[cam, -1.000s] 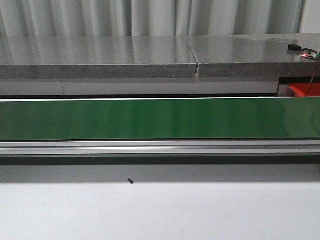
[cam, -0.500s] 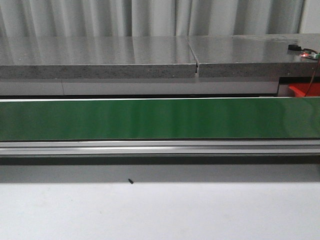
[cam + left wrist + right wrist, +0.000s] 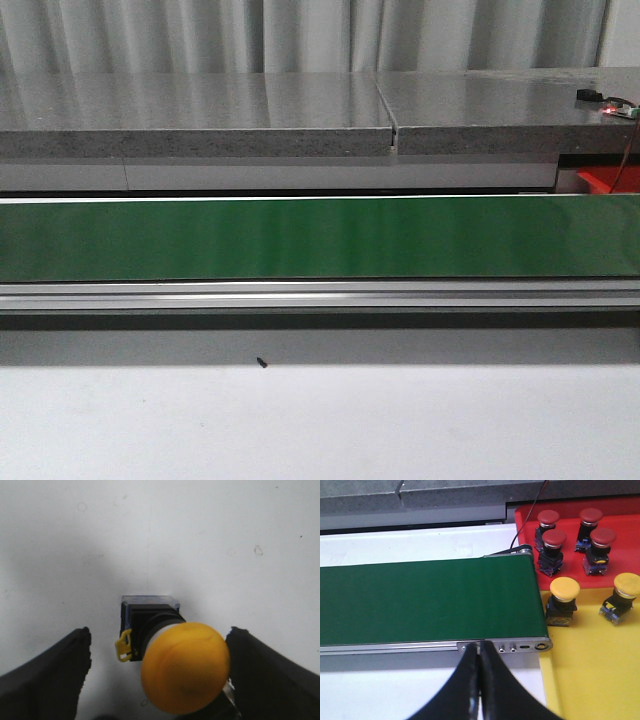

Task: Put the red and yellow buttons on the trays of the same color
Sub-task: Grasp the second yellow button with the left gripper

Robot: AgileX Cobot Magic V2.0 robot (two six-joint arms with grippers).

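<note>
In the left wrist view a yellow button [image 3: 185, 667] with a black body and a domed cap stands upright on the white table. My left gripper [image 3: 158, 631] is open around it. The cap lies close against one finger [image 3: 270, 675], while the other finger [image 3: 50, 675] stands apart. In the right wrist view my right gripper [image 3: 479, 647] is shut and empty, at the end of the conveyor. Beyond it, the red tray [image 3: 622, 507] holds several red buttons [image 3: 553, 540]. The yellow tray [image 3: 590, 680] holds two yellow buttons [image 3: 564, 591] [image 3: 625, 587]. Neither gripper shows in the front view.
A long green conveyor belt [image 3: 300, 238] runs across the table on an aluminium rail [image 3: 300, 295]. A grey stone ledge [image 3: 200, 125] lies behind it. A corner of the red tray [image 3: 600, 180] shows at the far right. A small black speck [image 3: 261, 363] lies on the white table.
</note>
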